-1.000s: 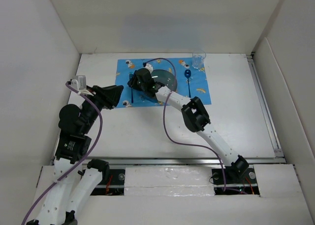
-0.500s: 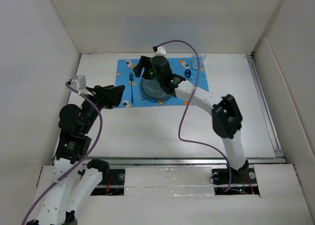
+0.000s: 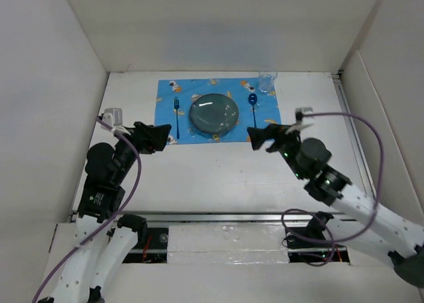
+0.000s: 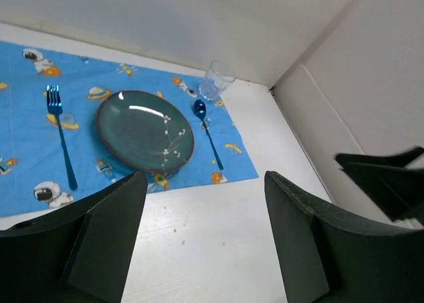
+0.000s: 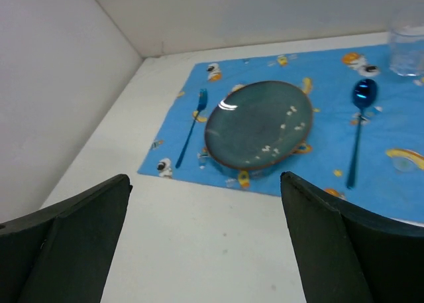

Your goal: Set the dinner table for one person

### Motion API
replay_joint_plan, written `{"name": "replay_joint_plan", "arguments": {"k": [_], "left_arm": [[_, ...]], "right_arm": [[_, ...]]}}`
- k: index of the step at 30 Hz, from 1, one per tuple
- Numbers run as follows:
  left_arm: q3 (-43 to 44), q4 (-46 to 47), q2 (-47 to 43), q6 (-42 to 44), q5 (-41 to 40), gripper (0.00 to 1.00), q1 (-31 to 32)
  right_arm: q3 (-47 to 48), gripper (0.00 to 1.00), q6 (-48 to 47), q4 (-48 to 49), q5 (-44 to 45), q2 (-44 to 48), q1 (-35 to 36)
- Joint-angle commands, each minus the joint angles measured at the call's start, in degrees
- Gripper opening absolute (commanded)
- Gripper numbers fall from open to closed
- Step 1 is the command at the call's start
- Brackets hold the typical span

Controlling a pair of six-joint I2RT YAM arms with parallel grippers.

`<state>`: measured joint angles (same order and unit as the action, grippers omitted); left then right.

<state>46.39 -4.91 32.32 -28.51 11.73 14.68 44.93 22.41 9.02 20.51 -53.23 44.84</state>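
Note:
On the white dinner table lies a blue cartoon-printed placemat. A dark teal plate sits at its middle, with a blue fork to its left and a blue spoon to its right. A clear glass stands at the mat's far right corner. My left gripper hangs open and empty off the mat's near left corner. My right gripper is open and empty at the mat's near right edge. Both wrist views show the plate beyond bare tabletop between the fingers.
White walls enclose the table on the left, back and right. A metal rail runs along the near edge by the arm bases. Purple cables loop over both arms. The right gripper shows at the right of the left wrist view.
My right arm has pulled back from over the plate to the mat's near right edge, its jaws opening wide. The left gripper has opened wider.

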Motion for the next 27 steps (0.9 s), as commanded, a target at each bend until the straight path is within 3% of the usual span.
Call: {"name": "replay_joint_plan", "arguments": {"k": [1,4,5,12,15,23,27], "left_arm": [[-2.27,-1.41,-1.64,1.09,-0.82,0.69,0.26],[-3.59,-2.56,-3.04,1.53,-1.18,0.69,0.26],[-4.2,-3.26,-3.13,1.18,-0.92,0.69,0.26],[-6.49,-2.48,-5.15,0.83,-0.21,0.68,0.26],[-6.31,-0.81,-5.25,0.13,0.66,0.68,0.26],[-5.61,0.42,-5.77,0.12,1.37,0.68,0.26],[-4.82,0.07,-6.3,0.21,0.4,0.7,0.26]], "right_arm": [[-7.29,1.0,-1.59,-5.66,7.78,13.91,0.51],[-13.54,1.0,0.17,-14.09,12.97,27.62,-0.89],[-17.03,1.0,3.74,-19.6,15.58,36.01,-1.59],[-24.26,1.0,6.15,-24.13,16.58,48.39,-3.36],[-24.01,1.0,5.63,-22.38,15.52,47.44,-3.97],[-18.13,1.0,4.75,-19.22,13.94,32.42,-5.03],[-15.75,1.0,2.38,-17.46,14.38,31.35,-5.03]]}}
